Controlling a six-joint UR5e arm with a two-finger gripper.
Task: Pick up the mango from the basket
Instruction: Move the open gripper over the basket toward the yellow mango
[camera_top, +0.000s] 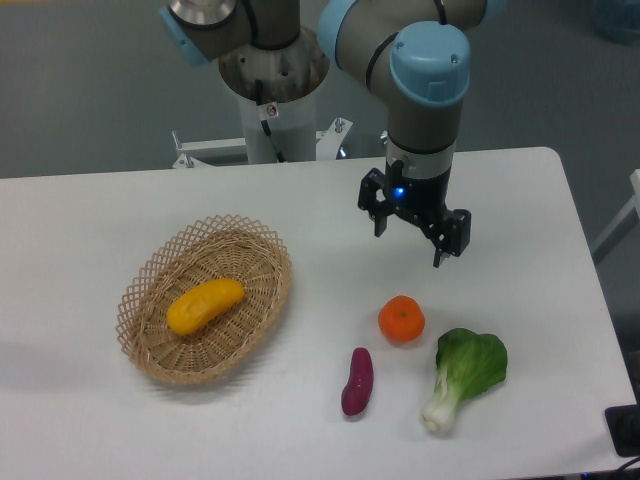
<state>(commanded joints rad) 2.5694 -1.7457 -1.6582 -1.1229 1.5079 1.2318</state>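
A smooth, oblong yellow-orange mango lies inside the basket, resting on its woven floor at the lower left of the frame. The basket is a shallow oval of light tan wicker, tightly woven at the bottom and opening into a looping lattice rim. It sits on a plain matte white tabletop.

The gripper hangs above the tabletop right of centre, well apart from the basket, its dark fingers spread and holding nothing. A small blue light glows on its black body, beneath a grey wrist with a pale blue cap.

Below it, a round orange tangerine with a dimpled skin rests on the tabletop. A dark purple, tapered sweet potato lies just to its lower left, and a bok choy with crinkled green leaves and a pale stem lies to its lower right.
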